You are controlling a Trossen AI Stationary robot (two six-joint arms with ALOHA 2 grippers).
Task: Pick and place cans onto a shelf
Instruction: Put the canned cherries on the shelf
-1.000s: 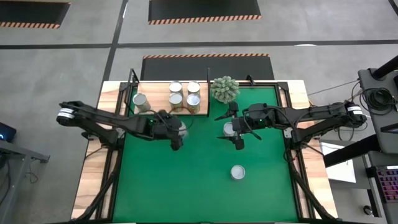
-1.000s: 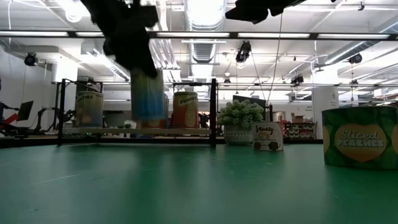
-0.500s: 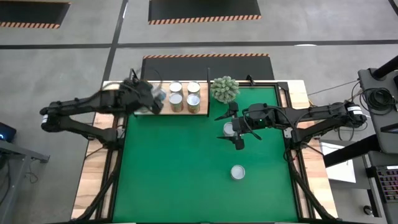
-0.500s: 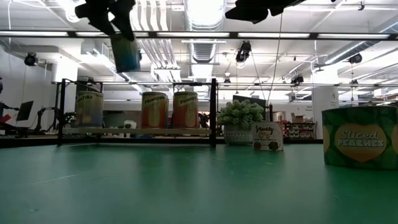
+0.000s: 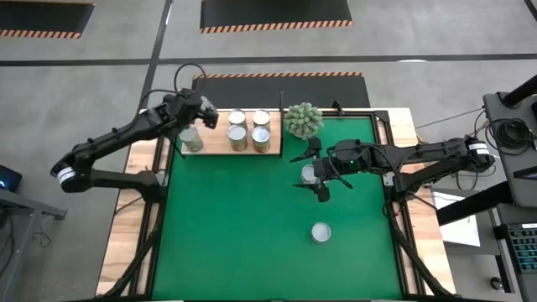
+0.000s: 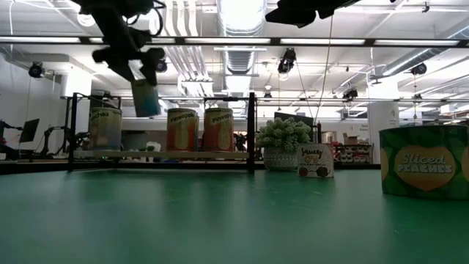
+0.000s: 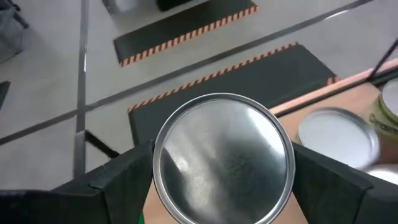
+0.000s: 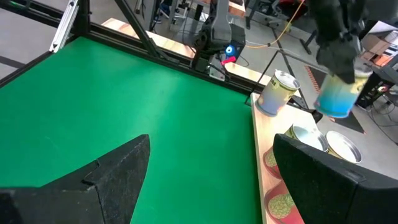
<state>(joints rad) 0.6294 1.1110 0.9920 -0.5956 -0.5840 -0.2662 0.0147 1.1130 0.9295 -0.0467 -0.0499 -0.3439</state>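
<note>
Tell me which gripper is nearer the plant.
Right. The right gripper hangs over the mat just in front of the plant; the left gripper, holding a can, is above the shelf's far-left end.

Taking the shelf [image 5: 220, 148] as landmark: its right half is crowded — four cans [image 5: 249, 131] stand there in a tight square, leaving little room between them. At its left end one can [image 5: 190, 139] stands alone, and bare board lies between that can and the square. The left gripper [image 5: 207, 117] hangs above that gap with a can [image 6: 146, 97] clamped. Just off the shelf's right end the plant [image 5: 303, 120] blocks passage — the green mat [image 5: 235, 226] in front lies open.
</note>
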